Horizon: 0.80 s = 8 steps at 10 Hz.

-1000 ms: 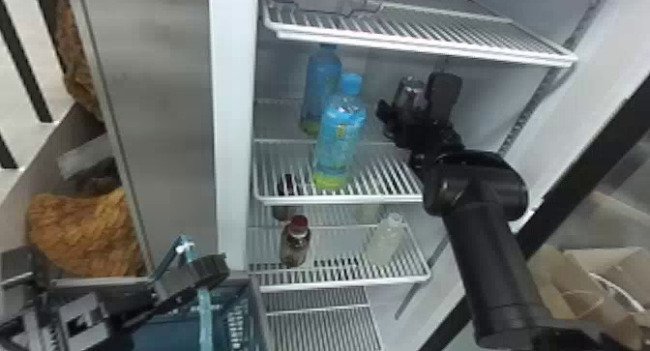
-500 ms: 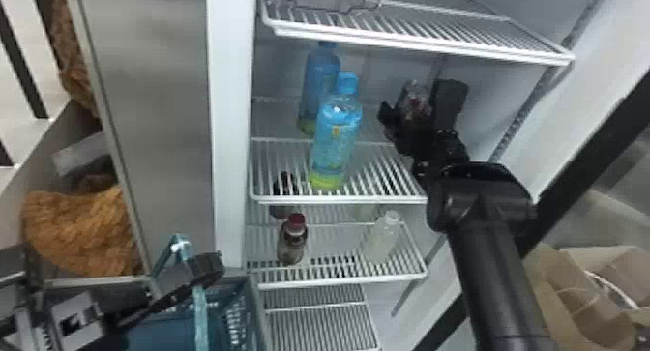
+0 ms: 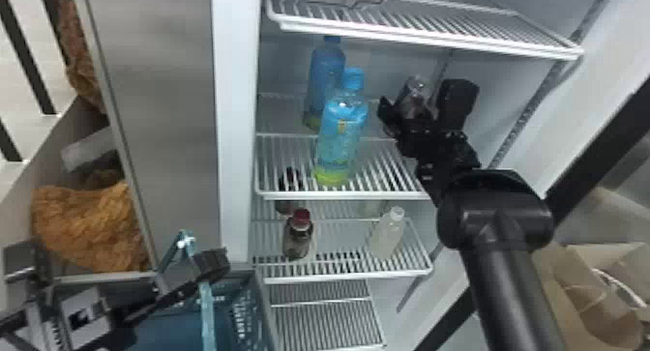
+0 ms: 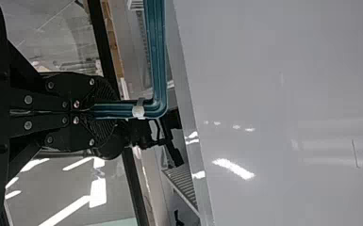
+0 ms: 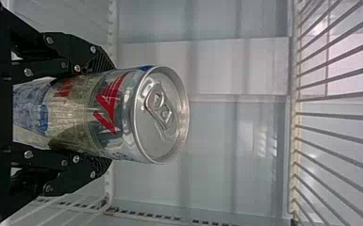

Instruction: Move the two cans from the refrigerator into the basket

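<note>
Perhaps a shop, exact kind unclear
Fridge [image 3: 237, 132] at twelve o'clock, bottles [image 3: 341, 137] on wire shelves [image 3: 425, 37]; paper bag [image 3: 578, 301] at four o'clock.

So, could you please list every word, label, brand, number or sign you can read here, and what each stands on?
Nothing reads clearly enough to quote.
Silver metal can: red emblem; smaller red and blue print too blurred.
Front blue-capped plastic bottle with lime-green base: yellow mark, too small and blurred.

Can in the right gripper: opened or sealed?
Looks sealed: the can's pull tab lies flat, and no hole shows in the lid.
</note>
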Tool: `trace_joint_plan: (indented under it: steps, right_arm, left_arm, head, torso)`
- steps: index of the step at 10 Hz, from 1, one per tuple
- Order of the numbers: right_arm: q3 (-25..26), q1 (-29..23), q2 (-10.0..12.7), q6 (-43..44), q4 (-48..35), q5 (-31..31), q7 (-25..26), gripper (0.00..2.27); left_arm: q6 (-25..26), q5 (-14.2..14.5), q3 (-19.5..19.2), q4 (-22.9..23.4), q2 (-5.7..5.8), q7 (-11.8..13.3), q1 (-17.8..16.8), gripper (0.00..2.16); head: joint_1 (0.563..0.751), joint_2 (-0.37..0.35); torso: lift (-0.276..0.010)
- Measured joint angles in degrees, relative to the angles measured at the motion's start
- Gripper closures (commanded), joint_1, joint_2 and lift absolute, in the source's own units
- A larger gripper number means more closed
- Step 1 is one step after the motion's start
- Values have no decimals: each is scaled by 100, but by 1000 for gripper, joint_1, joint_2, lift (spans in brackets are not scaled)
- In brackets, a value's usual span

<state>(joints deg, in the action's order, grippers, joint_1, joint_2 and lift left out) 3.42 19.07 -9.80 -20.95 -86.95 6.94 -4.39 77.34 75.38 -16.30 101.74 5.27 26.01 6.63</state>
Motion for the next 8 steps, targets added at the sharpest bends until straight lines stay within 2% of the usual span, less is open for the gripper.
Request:
trace_joint_plan:
  steps: [4, 8]
  right_arm:
    - [-154, -617, -176, -136, -951, 442, 0, 1277]
    - [-122, -1359, -414, -419, -1947, 799, -7, 1277]
  left_arm:
    - [0, 4, -4, 0, 10, 1, 23, 1197]
    - [0, 4, 6, 0, 18, 1, 37, 1197]
  head:
    - [667, -223]
    - [692, -220]
  torso:
    - [-35]
    - [-35]
